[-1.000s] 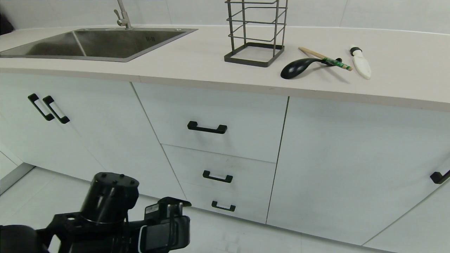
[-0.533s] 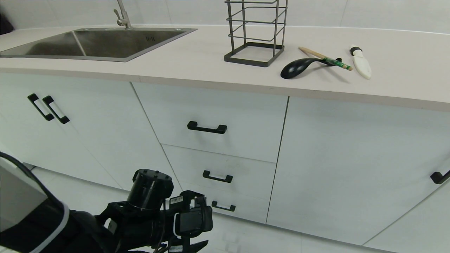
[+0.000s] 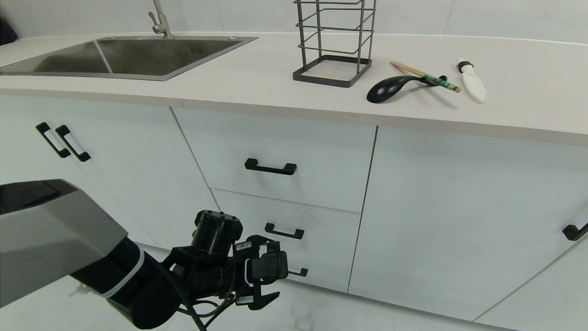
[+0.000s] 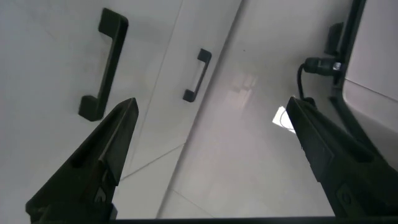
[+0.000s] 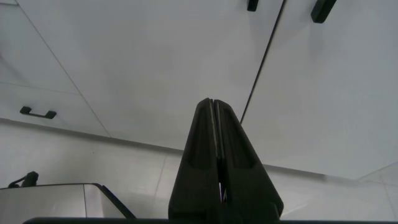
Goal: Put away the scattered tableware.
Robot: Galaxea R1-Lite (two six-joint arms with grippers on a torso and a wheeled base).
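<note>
The glossy black spoon [image 3: 388,88], wooden chopsticks [image 3: 425,77] with a green band and white utensil [image 3: 472,82] lie near the front edge of the pale worktop [image 3: 239,82], on its right part, beside the dark wire rack [image 3: 333,43]. The left gripper [image 4: 211,102], below that edge, has its fingers spread wide and holds nothing. The right gripper [image 5: 214,106] has them pressed together, also empty.

Pale countertop [image 3: 257,87] – sink [image 3: 124,55] sunk into its left end, wire rack [image 3: 334,73] mid-counter, then black spoon [image 3: 390,88], chopsticks [image 3: 425,77], white utensil [image 3: 472,85] rightward
</note>
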